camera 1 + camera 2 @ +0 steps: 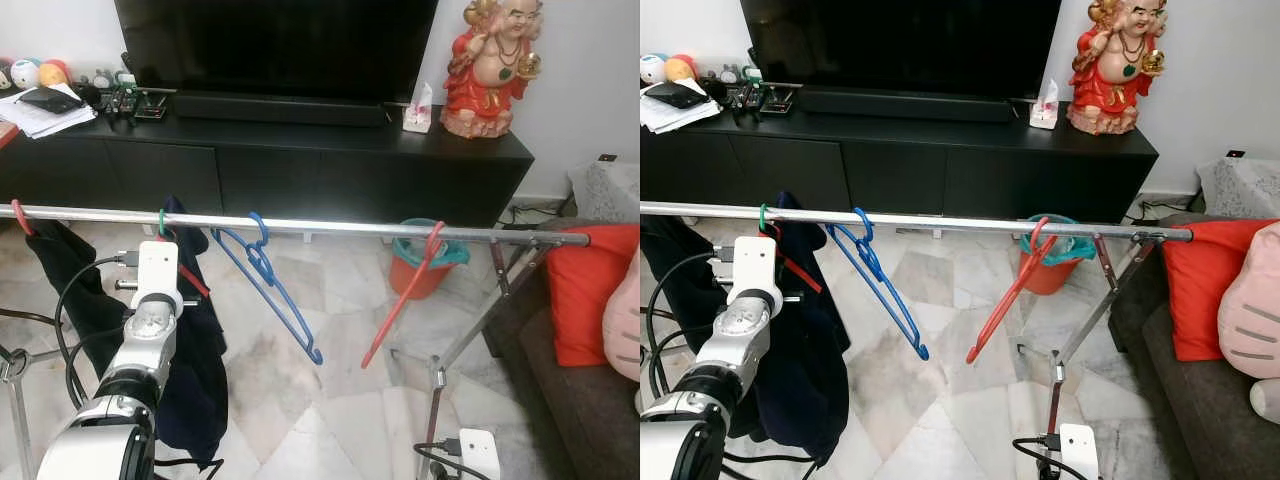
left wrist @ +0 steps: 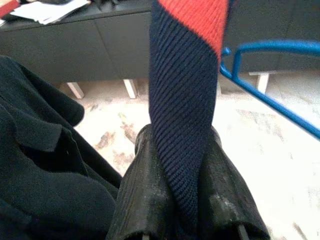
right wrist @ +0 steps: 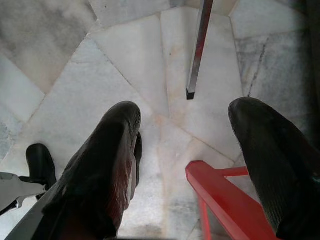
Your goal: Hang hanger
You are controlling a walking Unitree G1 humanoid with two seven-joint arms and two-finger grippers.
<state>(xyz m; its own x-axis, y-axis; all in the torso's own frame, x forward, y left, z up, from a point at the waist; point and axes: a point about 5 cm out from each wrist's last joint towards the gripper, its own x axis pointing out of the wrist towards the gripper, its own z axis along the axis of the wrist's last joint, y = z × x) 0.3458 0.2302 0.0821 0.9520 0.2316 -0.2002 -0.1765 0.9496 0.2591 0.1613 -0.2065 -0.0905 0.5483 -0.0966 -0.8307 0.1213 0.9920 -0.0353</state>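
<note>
A silver rail (image 1: 330,229) spans the room before a black cabinet (image 1: 300,165); dark clothes (image 1: 195,350) hang from it at the robot's left; the left arm (image 1: 140,350) reaches up toward the rail, and the left gripper (image 2: 182,200) is clamped on a navy and red fabric strip (image 2: 185,100) of the hung clothing; the right gripper (image 3: 185,165) hangs low over the marble floor (image 3: 125,65), fingers spread wide and empty, a red bar (image 3: 225,200) between them; two bare hangers hook on the rail, a blue hanger (image 1: 265,285) and a red hanger (image 1: 405,290).
</note>
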